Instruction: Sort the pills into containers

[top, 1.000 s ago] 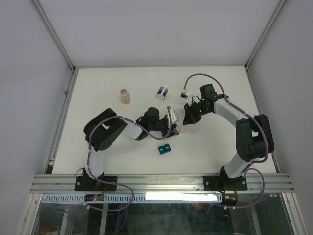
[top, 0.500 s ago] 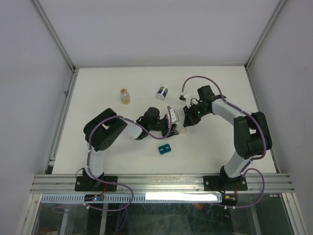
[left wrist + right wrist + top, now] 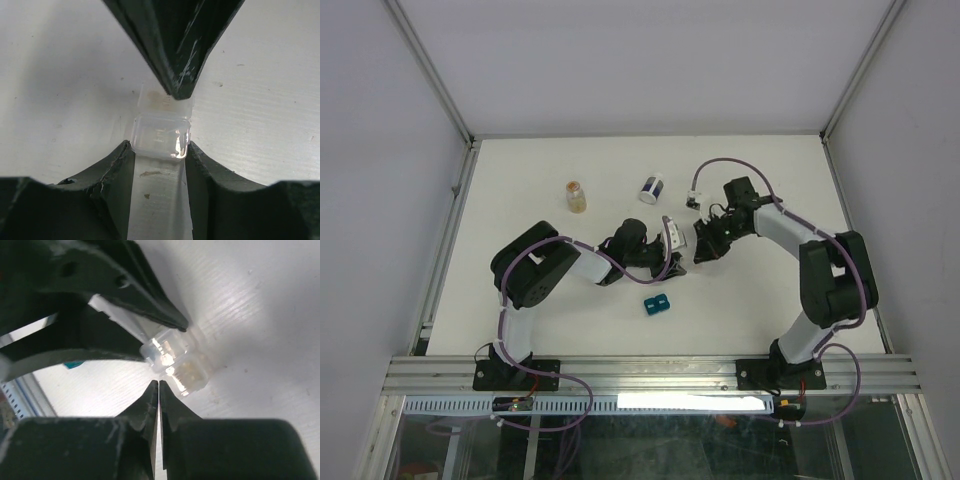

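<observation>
Two clear containers (image 3: 160, 136) sit joined side by side on the white bench (image 3: 520, 180), just beyond the teal block (image 3: 656, 304). One is clamped in the left hand (image 3: 160, 150). Against the other, where faint tan pills (image 3: 192, 371) show dimly, the right hand (image 3: 159, 386) rests its tip, fingers pressed together. Farther beyond the block stand a white jar (image 3: 651, 187) and an orange-filled vial (image 3: 576, 196).

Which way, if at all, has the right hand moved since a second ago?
Yes, slightly: against the fixed white jar, the right hand has edged left and toward the near edge, closing on the left hand.
</observation>
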